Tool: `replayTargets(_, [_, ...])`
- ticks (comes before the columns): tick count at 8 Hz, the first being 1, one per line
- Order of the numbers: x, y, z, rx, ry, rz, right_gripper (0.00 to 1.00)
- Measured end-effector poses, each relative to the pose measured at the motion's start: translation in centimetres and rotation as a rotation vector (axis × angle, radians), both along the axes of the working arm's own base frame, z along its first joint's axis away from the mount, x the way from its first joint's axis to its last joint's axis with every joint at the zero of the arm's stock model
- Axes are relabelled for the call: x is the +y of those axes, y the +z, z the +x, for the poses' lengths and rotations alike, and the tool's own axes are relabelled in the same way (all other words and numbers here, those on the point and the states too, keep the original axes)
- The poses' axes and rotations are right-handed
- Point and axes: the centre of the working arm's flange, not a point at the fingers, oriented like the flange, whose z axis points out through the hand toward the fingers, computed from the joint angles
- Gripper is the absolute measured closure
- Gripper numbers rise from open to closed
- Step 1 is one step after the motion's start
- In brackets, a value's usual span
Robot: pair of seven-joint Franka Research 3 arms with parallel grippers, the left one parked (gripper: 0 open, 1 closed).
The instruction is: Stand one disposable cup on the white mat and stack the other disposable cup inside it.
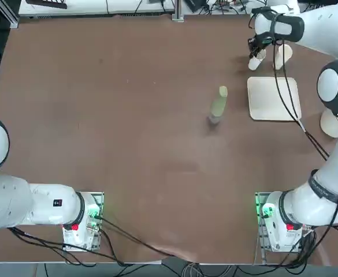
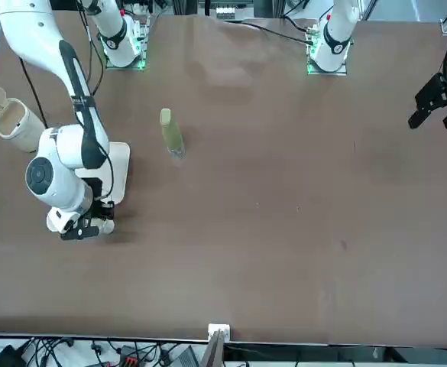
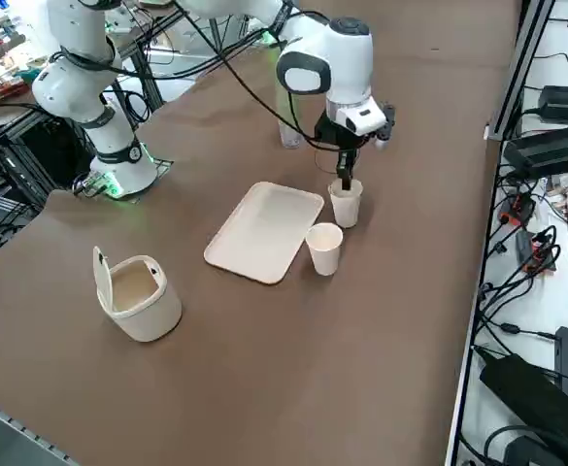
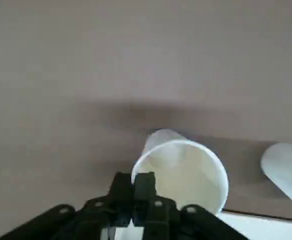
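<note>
Right gripper (image 3: 344, 184): fingers (image 4: 145, 184) pinched closed on the rim of one disposable cup (image 3: 346, 205), upright on the desk (image 1: 128, 144). Second disposable cup (image 3: 323, 249) just beside it. White mat (image 1: 274, 98): at 6 o'clock of both in the top view, bare.

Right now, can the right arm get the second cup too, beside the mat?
Probably not yet: the right claw is shut on the rim of one cup. The other cup stands close by, upright beside the white mat, nothing blocking it.
</note>
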Motion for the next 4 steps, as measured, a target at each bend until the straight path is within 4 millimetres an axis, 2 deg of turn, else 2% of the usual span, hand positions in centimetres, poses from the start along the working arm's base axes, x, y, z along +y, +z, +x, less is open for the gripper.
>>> replayTargets(2, [-0.7,2.7,-0.3,0.008,-0.012,-0.003,0.98])
replayTargets(4, [-3.2,7.3,-1.5,0.057,-0.047,-0.008,0.98])
